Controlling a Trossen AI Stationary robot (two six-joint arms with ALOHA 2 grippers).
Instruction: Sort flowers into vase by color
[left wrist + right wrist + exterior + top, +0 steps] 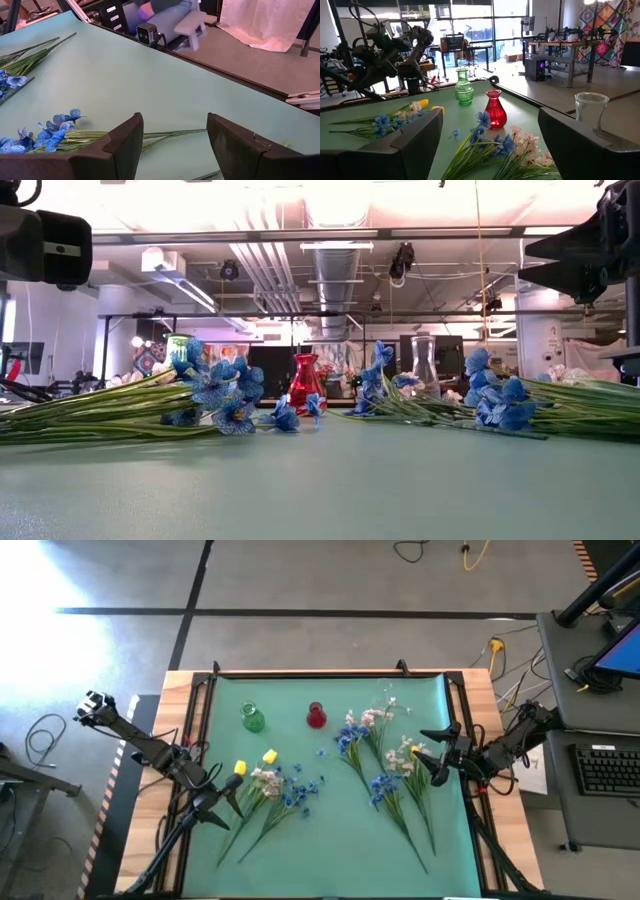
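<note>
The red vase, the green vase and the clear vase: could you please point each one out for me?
red vase (494, 113), right wrist view, on its round belly.
green vase (463, 92), right wrist view, on its ribbed body.
clear vase (590, 111), right wrist view, on its glass wall.

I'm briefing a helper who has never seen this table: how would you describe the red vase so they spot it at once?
Start at the green mat and look along its far edge, away from the arms' bases. Three small vases stand there: the red vase is the middle one, between the green vase and the clear vase. It alone is red, bulbous with a narrow neck.
</note>
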